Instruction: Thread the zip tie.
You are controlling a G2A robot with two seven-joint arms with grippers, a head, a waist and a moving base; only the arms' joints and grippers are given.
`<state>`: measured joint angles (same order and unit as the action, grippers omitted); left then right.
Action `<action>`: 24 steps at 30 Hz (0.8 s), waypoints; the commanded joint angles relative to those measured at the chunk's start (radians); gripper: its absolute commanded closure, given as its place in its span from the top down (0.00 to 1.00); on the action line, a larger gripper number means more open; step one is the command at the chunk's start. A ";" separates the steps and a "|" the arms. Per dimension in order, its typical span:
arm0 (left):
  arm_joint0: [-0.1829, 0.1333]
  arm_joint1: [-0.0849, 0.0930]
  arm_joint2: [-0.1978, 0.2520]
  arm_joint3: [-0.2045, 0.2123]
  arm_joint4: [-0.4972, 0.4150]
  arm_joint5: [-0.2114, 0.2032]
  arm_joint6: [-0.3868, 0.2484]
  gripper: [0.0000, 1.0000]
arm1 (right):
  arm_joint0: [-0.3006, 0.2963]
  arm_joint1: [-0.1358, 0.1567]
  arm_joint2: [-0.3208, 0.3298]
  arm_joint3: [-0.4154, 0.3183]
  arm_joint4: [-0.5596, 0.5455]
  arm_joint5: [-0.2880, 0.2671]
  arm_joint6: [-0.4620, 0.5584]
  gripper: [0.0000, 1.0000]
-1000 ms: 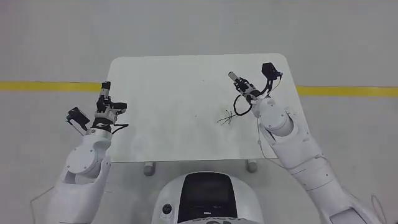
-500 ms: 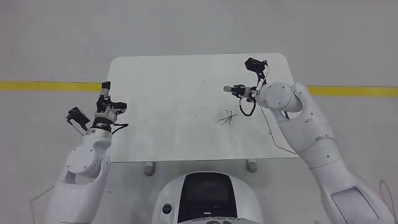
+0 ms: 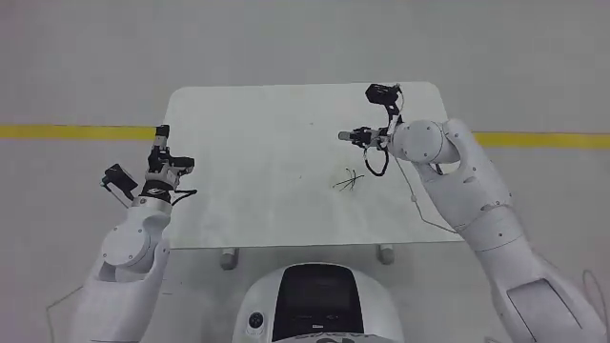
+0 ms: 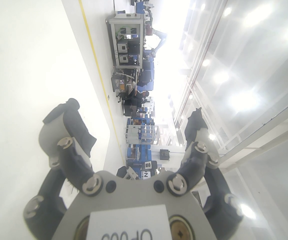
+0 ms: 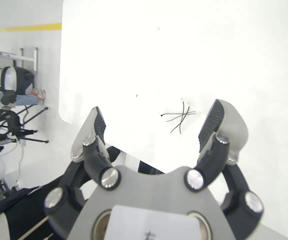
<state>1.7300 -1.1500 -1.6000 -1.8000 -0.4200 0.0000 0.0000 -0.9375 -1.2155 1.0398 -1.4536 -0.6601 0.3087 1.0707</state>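
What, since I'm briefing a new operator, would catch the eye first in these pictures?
A small tangle of thin black zip ties lies on the white table, toward the robot's right side. The right gripper hangs open above the table just beyond the ties, holding nothing. The left gripper, also open and empty, sits at the table's left edge, far from them.
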 commanded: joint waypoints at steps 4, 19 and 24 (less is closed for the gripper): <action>0.000 0.000 0.000 0.000 0.000 0.000 0.000 1.00 | 0.097 -0.021 -0.092 0.064 -0.014 0.031 0.157 1.00; 0.000 0.000 0.000 0.000 0.000 0.000 0.000 1.00 | 0.212 -0.090 -0.206 0.284 -0.004 0.031 0.204 1.00; 0.000 0.000 0.000 0.000 0.000 0.000 0.000 1.00 | 0.206 -0.097 -0.223 0.281 0.003 0.031 0.191 1.00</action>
<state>1.7300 -1.1500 -1.6000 -1.8000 -0.4200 0.0000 0.0000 -0.7278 -1.3081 0.8284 -1.1724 -0.6616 0.3397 1.2700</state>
